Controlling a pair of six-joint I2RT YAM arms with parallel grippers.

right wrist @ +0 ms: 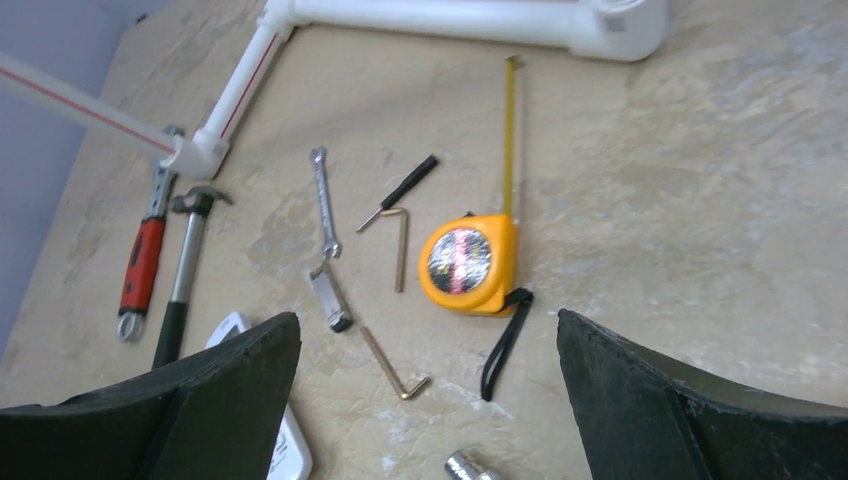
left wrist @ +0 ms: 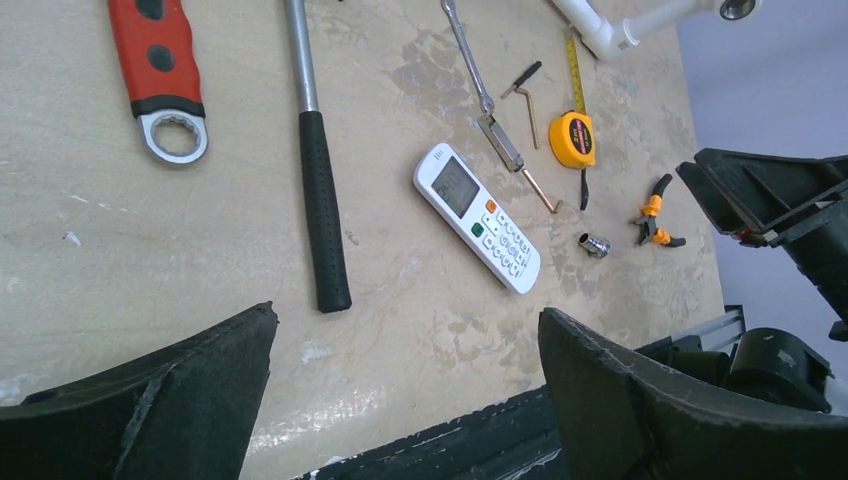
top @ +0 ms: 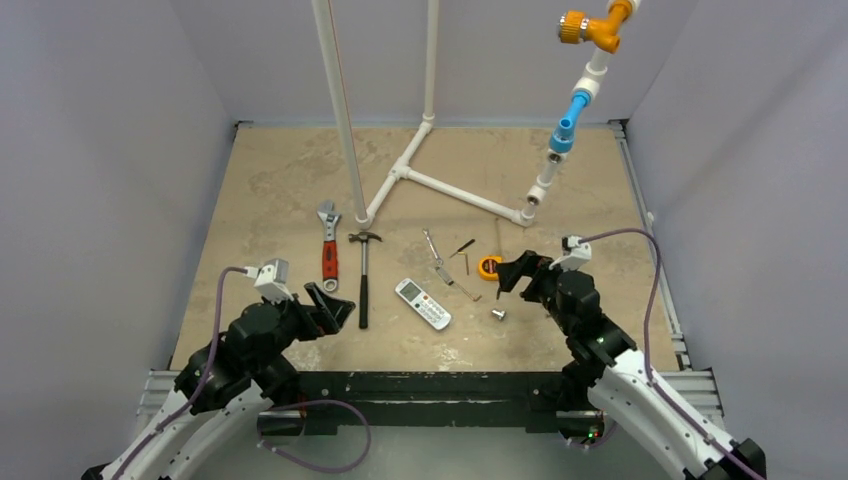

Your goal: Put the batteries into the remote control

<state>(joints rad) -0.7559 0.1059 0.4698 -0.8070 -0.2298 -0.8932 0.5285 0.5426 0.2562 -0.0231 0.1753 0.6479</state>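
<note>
Black and blunt, the left gripper (left wrist: 405, 335) hangs low over the table (left wrist: 120, 270) with its jaws wide apart and nothing between them; the right gripper (right wrist: 428, 330) is the same, jaws spread and empty.

From the left gripper's own view the remote (left wrist: 478, 217) sits just right of the middle of the frame, straight out ahead; it lies flat, buttons and screen up, with its long axis slanting from upper left to lower right. The hammer (left wrist: 318, 190) lies left of centre in that frame, its handle running top to bottom, off to one side of the way in.

From the right gripper's view only a white corner of the remote (right wrist: 232, 328) peeps out at the lower left, behind one finger; the tape measure (right wrist: 468, 262) fills the middle instead, and the little socket (right wrist: 472, 466) sits at the bottom edge.

From above, the remote (top: 423, 304) lies about midway between the left gripper (top: 335, 303) and the right gripper (top: 512, 272); neither looks clearly nearer to me, though the left one faces it more squarely.

No batteries show in any view; with the remote face up, I would guess it needs turning over first.
</note>
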